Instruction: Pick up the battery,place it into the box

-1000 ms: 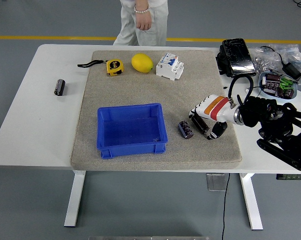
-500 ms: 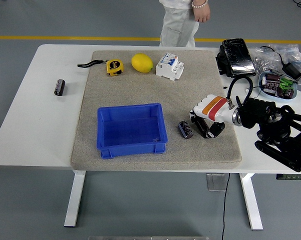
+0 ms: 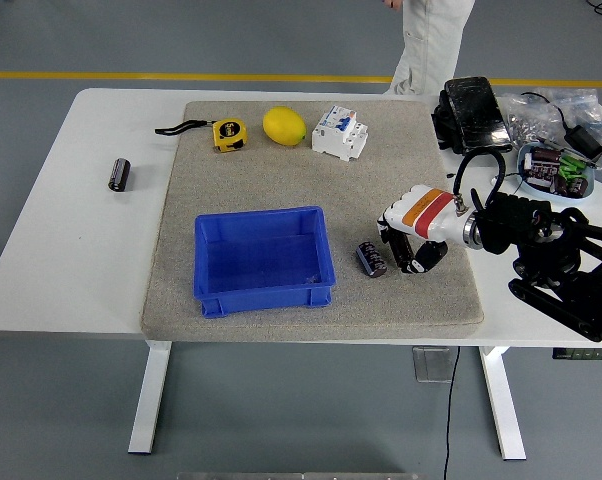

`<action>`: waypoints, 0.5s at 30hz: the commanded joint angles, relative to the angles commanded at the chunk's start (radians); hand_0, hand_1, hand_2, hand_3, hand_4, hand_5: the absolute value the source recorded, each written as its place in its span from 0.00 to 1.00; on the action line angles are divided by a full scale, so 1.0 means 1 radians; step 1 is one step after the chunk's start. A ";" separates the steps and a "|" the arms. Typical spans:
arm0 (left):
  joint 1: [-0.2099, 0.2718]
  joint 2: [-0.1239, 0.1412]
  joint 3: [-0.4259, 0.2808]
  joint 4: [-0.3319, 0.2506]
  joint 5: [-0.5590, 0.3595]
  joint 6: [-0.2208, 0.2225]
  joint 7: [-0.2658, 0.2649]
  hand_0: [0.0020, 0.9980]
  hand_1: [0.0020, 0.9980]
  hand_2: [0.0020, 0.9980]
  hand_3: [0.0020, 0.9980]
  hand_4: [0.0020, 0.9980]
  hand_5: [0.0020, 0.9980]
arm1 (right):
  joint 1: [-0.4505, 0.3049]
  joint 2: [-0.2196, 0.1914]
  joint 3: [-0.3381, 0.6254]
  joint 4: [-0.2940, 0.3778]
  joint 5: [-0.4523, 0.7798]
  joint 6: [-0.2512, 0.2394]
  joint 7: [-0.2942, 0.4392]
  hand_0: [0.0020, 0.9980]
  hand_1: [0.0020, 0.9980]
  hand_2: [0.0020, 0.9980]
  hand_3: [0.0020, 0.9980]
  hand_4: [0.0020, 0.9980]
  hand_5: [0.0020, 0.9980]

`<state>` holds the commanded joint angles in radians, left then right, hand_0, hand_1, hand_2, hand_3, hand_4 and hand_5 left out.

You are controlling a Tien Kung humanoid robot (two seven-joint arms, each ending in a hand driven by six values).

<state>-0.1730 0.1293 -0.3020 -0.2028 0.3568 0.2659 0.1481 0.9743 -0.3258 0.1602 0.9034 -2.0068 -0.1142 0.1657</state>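
Note:
The battery (image 3: 371, 258), a short dark cylinder with a purplish wrap, lies on the beige mat (image 3: 281, 180) just right of the blue box (image 3: 264, 214). The box is open-topped and nothing shows inside it. My right hand (image 3: 409, 256), white with an orange-red band, reaches in from the right and hovers right beside the battery. Its fingers (image 3: 398, 250) hang down, loosely bent, and are closed around another black cylinder. A narrow gap separates them from the battery. My left arm is out of view.
A third black cylinder (image 3: 119, 173) lies on the bare table at the left. A yellow tape measure (image 3: 228, 133), a lemon (image 3: 284, 126) and a white circuit breaker (image 3: 340, 131) line the mat's far edge. A black device (image 3: 473, 110) and a parts tray (image 3: 556, 168) sit at the right. A person's legs (image 3: 436, 40) show at the top.
My right hand has shifted a little left and up, its fingers closer to the battery. The person behind the table has walked from the middle to the right.

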 joint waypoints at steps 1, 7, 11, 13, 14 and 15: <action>0.000 0.000 -0.001 0.000 0.002 0.000 0.001 0.72 0.71 0.77 0.62 0.63 0.49 | 0.001 -0.002 0.003 0.005 -0.002 0.002 -0.001 0.50 0.47 0.50 0.49 0.74 0.18; 0.002 0.003 -0.006 0.001 0.010 -0.001 0.002 0.72 0.71 0.77 0.62 0.63 0.49 | -0.002 -0.018 0.056 0.065 -0.003 0.004 -0.015 0.50 0.47 0.50 0.49 0.74 0.17; 0.005 0.003 -0.008 0.002 0.010 -0.001 0.002 0.72 0.71 0.77 0.62 0.63 0.49 | -0.006 -0.027 0.102 0.146 0.002 -0.006 -0.036 0.50 0.47 0.50 0.49 0.74 0.17; 0.006 0.003 -0.010 0.002 0.013 -0.001 0.003 0.72 0.71 0.77 0.62 0.63 0.49 | -0.007 -0.027 0.114 0.193 0.012 -0.014 -0.046 0.52 0.48 0.51 0.50 0.74 0.20; 0.006 0.003 -0.010 0.002 0.013 -0.001 0.003 0.72 0.71 0.77 0.62 0.63 0.49 | -0.006 -0.023 0.117 0.218 0.022 -0.020 -0.052 0.52 0.48 0.51 0.50 0.74 0.20; 0.006 0.003 -0.010 0.002 0.014 -0.001 0.003 0.72 0.71 0.77 0.62 0.63 0.49 | -0.004 -0.018 0.117 0.236 0.031 -0.023 -0.057 0.52 0.48 0.51 0.50 0.74 0.20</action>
<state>-0.1666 0.1320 -0.3125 -0.2010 0.3707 0.2649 0.1514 0.9704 -0.3439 0.2776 1.1390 -1.9755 -0.1377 0.1089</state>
